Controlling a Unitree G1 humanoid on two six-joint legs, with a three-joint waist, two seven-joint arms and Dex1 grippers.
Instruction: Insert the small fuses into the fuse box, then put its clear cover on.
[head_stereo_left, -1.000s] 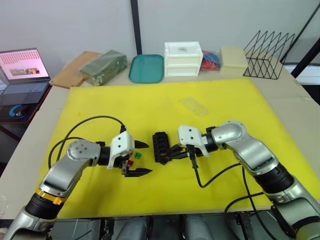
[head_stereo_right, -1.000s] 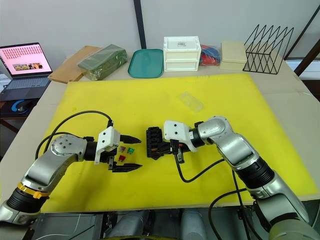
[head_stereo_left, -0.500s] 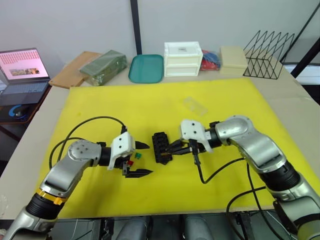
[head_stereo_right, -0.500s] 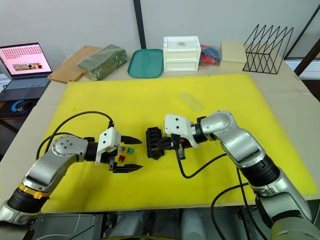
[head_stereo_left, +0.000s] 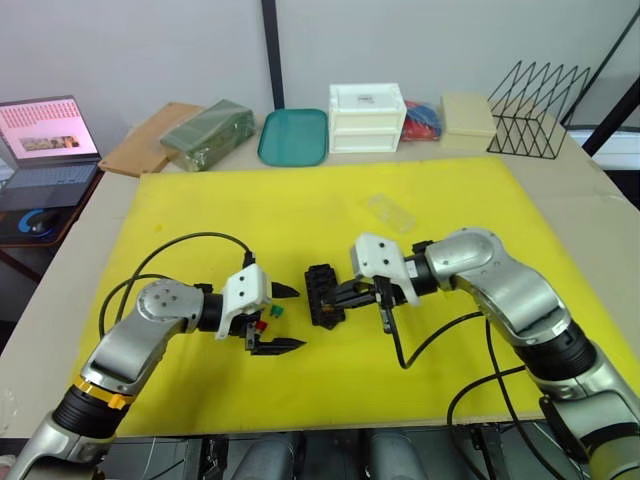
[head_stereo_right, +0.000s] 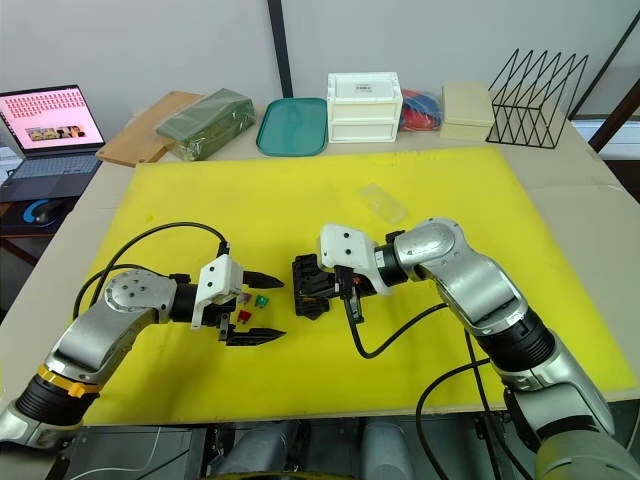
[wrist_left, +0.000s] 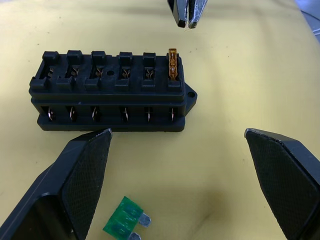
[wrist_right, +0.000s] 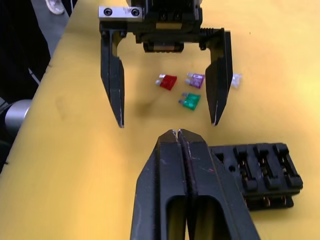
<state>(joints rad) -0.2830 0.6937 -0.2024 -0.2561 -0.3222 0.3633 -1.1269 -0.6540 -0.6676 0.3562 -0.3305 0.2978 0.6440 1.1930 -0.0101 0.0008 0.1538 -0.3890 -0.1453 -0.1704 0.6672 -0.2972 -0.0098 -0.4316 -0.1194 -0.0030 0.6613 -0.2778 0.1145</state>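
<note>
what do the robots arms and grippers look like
Both arms are silver-grey metal with black joints; the left one carries a yellow ring near its base. Each wrist has a white block with a looping black cable. The left gripper and right gripper each have two tapered black fingers.

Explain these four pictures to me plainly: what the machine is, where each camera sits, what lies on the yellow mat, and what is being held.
This is a humanoid robot with two arms, each ending in a gripper of two black fingers. The two wide pictures come from cameras in its head, looking down over its arms. The two close pictures come from cameras on its wrists.

On the yellow mat lies the black rectangular plastic fuse box, with one tan translucent blade fuse standing in an end slot. Beside it lie loose fuses: a green one, a red one and a purple one. The clear plastic cover lies further back on the mat.

The left gripper is open around the loose fuses and holds nothing. The right gripper is shut and empty, its tips just off the fuse box.
</note>
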